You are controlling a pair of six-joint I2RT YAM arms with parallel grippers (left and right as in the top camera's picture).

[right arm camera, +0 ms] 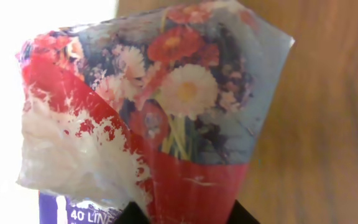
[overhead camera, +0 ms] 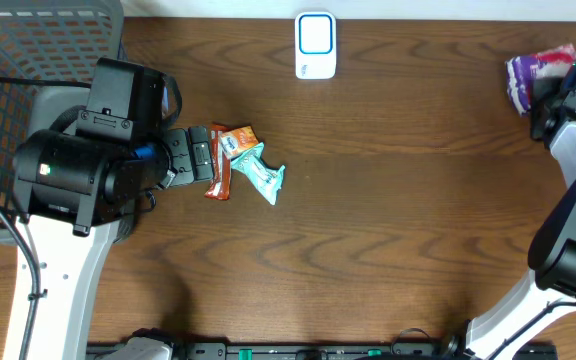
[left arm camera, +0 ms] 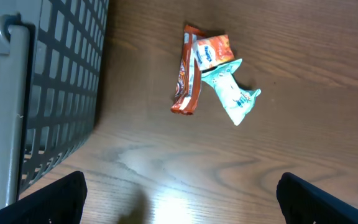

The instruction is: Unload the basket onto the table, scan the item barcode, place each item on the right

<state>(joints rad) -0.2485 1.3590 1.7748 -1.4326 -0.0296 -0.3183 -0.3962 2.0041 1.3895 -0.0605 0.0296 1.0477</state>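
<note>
Three snack packets (left arm camera: 211,53) lie near the released left end effector (left arm camera: 182,196); right end effector (right arm camera: 185,214) grasps floral packet (right arm camera: 166,112).

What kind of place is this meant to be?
Probably a mock shop checkout on a wooden table: a white barcode scanner at the far edge, a grey mesh basket on the left, and snack packets plus a floral packet as goods.

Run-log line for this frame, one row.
left pincer: open near snack wrappers | right pincer: holding floral packet | scanner: nothing presented
</note>
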